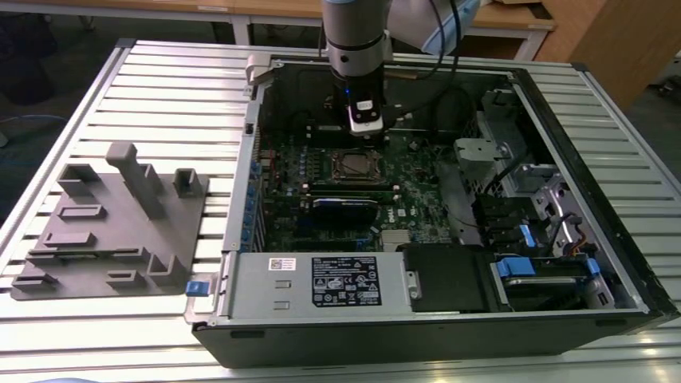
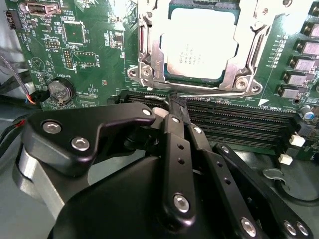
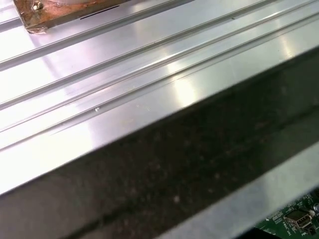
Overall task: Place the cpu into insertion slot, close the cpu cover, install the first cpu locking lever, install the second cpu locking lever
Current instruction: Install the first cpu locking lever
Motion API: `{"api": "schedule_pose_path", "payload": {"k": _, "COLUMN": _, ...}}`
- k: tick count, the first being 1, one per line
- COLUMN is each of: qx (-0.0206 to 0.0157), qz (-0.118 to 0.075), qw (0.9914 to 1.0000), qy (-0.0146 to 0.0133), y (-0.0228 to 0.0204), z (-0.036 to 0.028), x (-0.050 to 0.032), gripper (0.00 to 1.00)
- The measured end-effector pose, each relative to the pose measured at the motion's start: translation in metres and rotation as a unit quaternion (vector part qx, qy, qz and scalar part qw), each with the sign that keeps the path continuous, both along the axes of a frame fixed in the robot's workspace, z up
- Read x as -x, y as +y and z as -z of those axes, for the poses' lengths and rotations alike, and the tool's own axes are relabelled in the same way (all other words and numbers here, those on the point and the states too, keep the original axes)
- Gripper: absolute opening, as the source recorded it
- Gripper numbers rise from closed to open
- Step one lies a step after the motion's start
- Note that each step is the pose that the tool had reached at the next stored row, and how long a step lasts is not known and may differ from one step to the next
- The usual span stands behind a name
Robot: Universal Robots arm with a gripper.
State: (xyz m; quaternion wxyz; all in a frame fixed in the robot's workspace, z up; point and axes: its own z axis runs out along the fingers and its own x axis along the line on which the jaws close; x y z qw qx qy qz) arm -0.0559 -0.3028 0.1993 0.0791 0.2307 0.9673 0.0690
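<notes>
In the second wrist view the cpu (image 2: 199,45) lies flat in the insertion slot (image 2: 145,72), its pale metal top showing through the window of the cpu cover (image 2: 153,52), which rests down around it. A thin wire locking lever (image 2: 219,92) runs along the socket's edge beside the memory slots. My gripper (image 2: 174,102) is shut, its black fingers (image 2: 173,134) pressed together with the tips just short of that lever. In the exterior view the gripper (image 1: 364,128) hangs inside the open computer case just behind the insertion slot (image 1: 356,165).
The green motherboard (image 2: 84,55) carries long black memory slots (image 2: 234,124) and a coin battery (image 2: 59,90). Case walls (image 1: 575,144), a power supply (image 1: 319,279) and drive bays (image 1: 532,239) ring the socket. A grey fixture block (image 1: 112,223) sits on the slatted aluminium table (image 3: 124,64).
</notes>
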Motion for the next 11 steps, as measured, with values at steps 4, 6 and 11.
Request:
{"api": "schedule_pose_path", "payload": {"k": 4, "qx": -0.0002, "qz": 0.001, "qw": 1.0, "qy": 0.0, "y": 0.0001, "z": 0.0001, "x": 0.0, "gripper": 0.11}}
{"api": "schedule_pose_path", "payload": {"k": 6, "qx": -0.0001, "qz": 0.001, "qw": 1.0, "qy": -0.0005, "y": 0.0001, "z": 0.0001, "x": 0.0, "gripper": 0.11}}
{"api": "schedule_pose_path", "payload": {"k": 11, "qx": -0.0001, "qz": 0.0, "qw": 1.0, "qy": -0.003, "y": -0.0003, "z": 0.0003, "x": 0.0001, "gripper": 0.11}}
